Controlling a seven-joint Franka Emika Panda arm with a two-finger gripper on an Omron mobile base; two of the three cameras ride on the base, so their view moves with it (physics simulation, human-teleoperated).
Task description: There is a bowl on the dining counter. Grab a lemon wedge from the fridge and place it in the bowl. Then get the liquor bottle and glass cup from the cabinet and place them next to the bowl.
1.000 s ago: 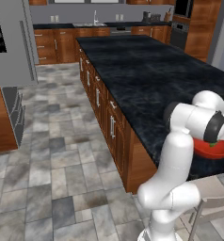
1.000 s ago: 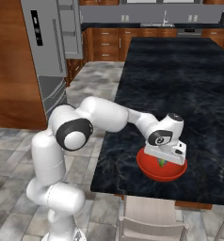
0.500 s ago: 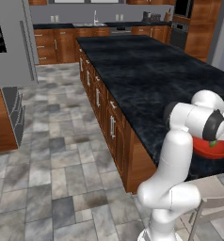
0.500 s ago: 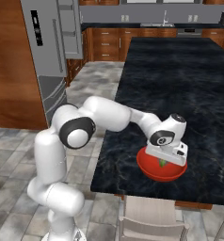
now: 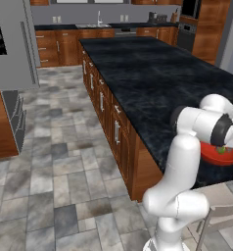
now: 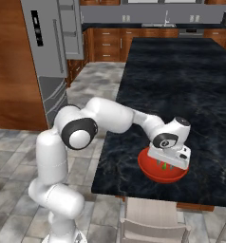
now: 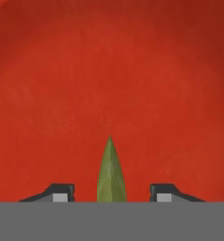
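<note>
The red bowl (image 6: pixel 149 169) sits near the front edge of the black dining counter (image 6: pixel 181 80). My gripper (image 6: pixel 168 163) reaches down into the bowl. In the hand view the bowl (image 7: pixel 109 70) spreads red across the frame, and the yellowish-green lemon wedge (image 7: pixel 111 172) lies between my fingertips (image 7: pixel 62 192), which stand wide apart and clear of it. The gripper (image 7: pixel 111 194) is open. From the left base view the bowl (image 5: pixel 221 158) peeks out behind my forearm, with a speck of the green lemon wedge (image 5: pixel 220 149) in it. The liquor bottle, glass cup and cabinet are out of view.
The grey fridge (image 6: pixel 53 52) stands at the far left across the tiled floor, one upper door swung open. A pale chair (image 6: pixel 155 223) is tucked at the counter's near edge just below the bowl. Wooden base cabinets (image 5: pixel 108 122) run under the counter.
My hand has sunk slightly lower into the bowl; the base and the bowl have stayed put.
</note>
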